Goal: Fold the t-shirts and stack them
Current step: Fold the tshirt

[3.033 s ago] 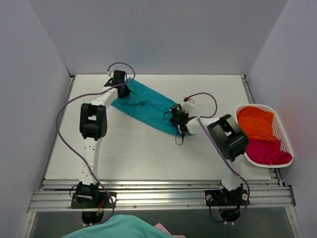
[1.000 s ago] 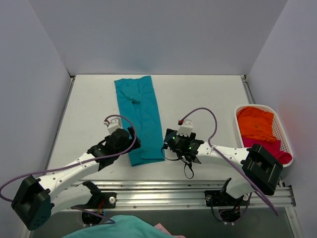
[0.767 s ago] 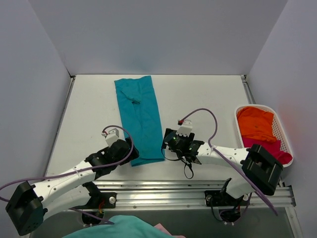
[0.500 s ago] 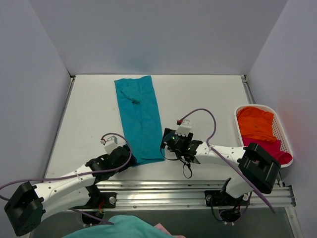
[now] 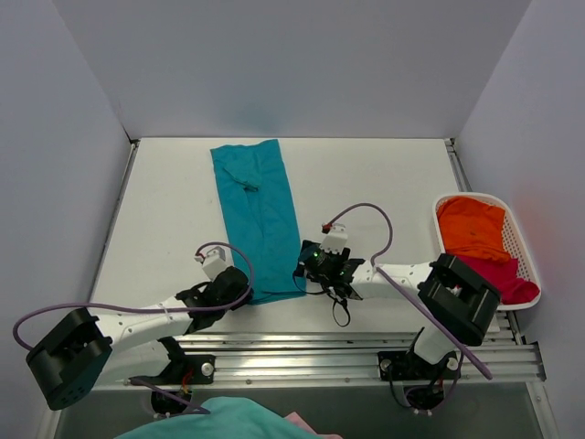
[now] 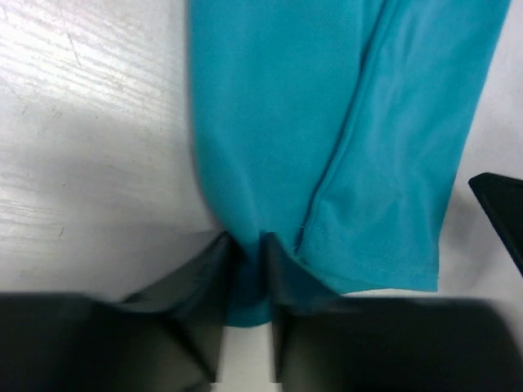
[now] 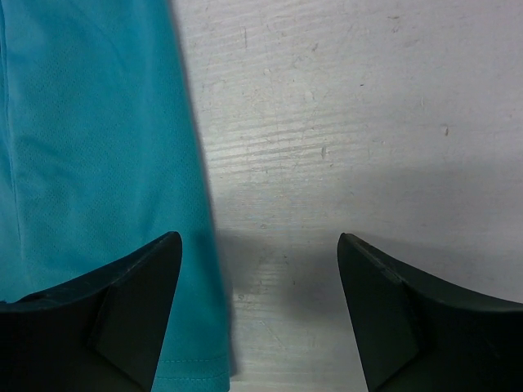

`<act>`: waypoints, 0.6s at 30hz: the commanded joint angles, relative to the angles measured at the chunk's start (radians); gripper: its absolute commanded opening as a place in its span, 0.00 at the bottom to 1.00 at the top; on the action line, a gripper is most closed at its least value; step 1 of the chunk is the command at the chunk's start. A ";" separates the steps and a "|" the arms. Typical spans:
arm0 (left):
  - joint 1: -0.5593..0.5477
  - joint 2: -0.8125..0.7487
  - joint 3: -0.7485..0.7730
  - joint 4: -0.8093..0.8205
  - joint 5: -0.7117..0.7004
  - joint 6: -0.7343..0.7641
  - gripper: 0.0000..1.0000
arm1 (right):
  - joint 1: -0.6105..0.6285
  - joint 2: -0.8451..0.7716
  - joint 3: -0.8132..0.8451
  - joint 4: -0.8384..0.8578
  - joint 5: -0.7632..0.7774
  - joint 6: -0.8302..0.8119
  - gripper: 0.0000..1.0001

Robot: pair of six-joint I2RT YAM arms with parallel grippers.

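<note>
- Found the teal shirt (image 5: 259,219) spread flat on the table (image 5: 393,183) as a long folded strip, running from the 12 o'clock edge toward 6 o'clock, left of centre.
- Noted a lengthwise fold line along the strip in the left wrist view, with a stitched hem across its near end.
- Caught the left gripper (image 5: 242,293) at the strip's 7 o'clock corner, its fingers (image 6: 200,287) drawn narrow and pinching the hem, a tuck of teal cloth squeezed between them.
- Saw the left arm lying low over the near part of the table, reaching the corner from 8 o'clock.
- Placed the right gripper (image 5: 304,266) at the strip's 5 o'clock corner, just beside the right-hand edge of the cloth.
- Found its fingers (image 7: 135,306) spread wide in the right wrist view and holding nothing, one over the teal edge, the other over bare table at 3 o'clock of it.
- Could not tell whether the finger over the edge touched the cloth.
- Spotted the white basket (image 5: 523,245) at the table's 3 o'clock edge, well apart from the strip.
- Saw the orange shirt (image 5: 471,227) bunched in the basket's 12 o'clock half and the magenta shirt (image 5: 498,282) bunched in its 6 o'clock half, the two touching.
</note>
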 commanded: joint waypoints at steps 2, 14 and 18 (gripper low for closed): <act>-0.006 0.046 -0.029 -0.010 -0.033 0.006 0.12 | -0.006 0.034 -0.003 0.039 -0.025 0.014 0.72; -0.004 0.170 -0.018 0.056 -0.049 0.029 0.02 | 0.076 0.043 0.025 0.040 -0.036 0.042 0.55; -0.004 0.207 -0.015 0.108 -0.040 0.032 0.02 | 0.122 0.066 0.054 0.039 -0.030 0.057 0.54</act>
